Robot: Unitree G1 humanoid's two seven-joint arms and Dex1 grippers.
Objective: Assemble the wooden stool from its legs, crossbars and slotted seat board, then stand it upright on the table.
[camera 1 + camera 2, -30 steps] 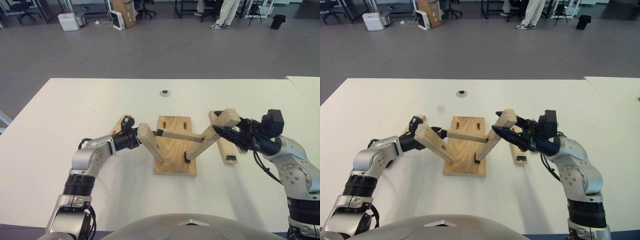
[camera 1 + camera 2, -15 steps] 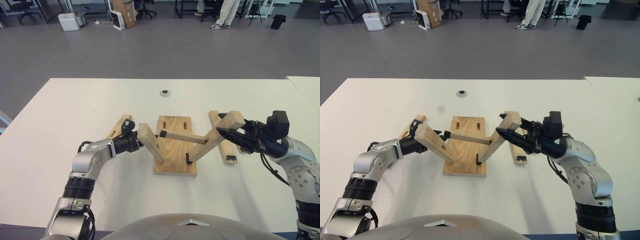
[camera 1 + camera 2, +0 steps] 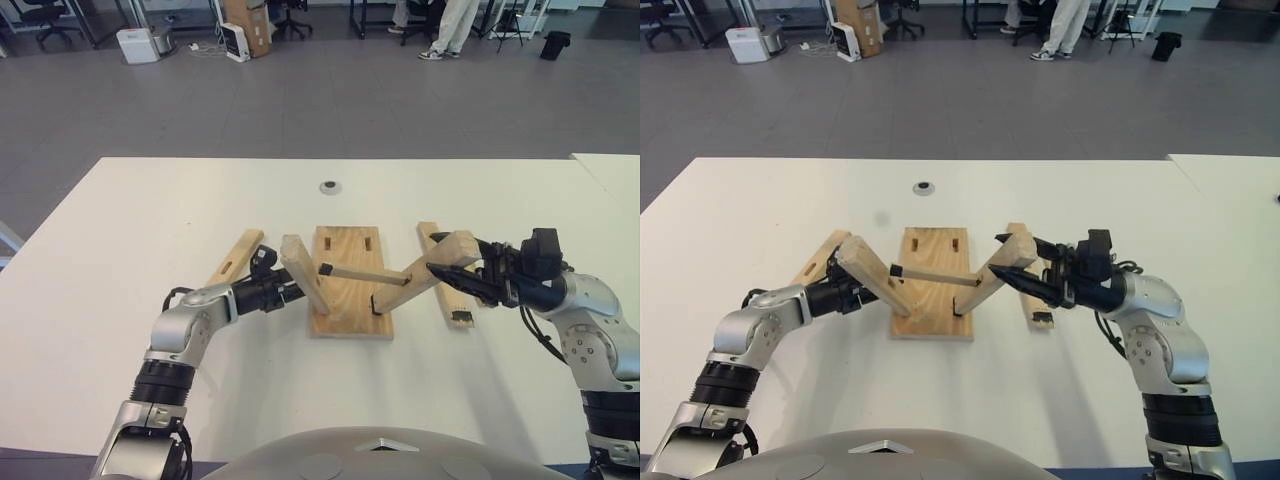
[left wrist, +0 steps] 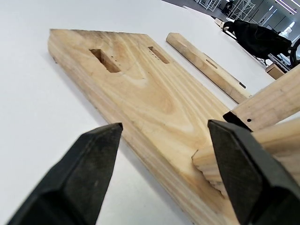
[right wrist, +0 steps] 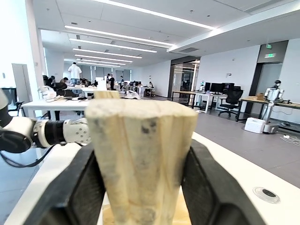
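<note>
Here, head cam: white table [image 3: 150,220] carries all parts. Seat board [image 3: 350,312] lies flat at ctr, two slots at its far end. Left leg [image 3: 303,275] & right leg [image 3: 425,272] stand tilted on the board, tops leaning outward, lower ends at the board's near end. The crossbar [image 3: 365,274] reaches from the right leg toward the left one, its left end free, so the three form a shallow W. Spare leg A [image 3: 238,255] lies flat just left of the board. Spare leg B [image 3: 452,300] lies flat just right of it, partly behind the right leg. Left gripper [image 3: 278,291] sits low at the left leg's outer side, jaws wide apart, nothing btwn them. Wrist cam shows the board through the gap, w/ one finger [image 4: 239,168] close against the leg wood. Right gripper [image 3: 462,266] is clamped on the right leg's top end, one finger per side face. Small round grommet [image 3: 329,186] sits in the table well beyond the board.
</note>
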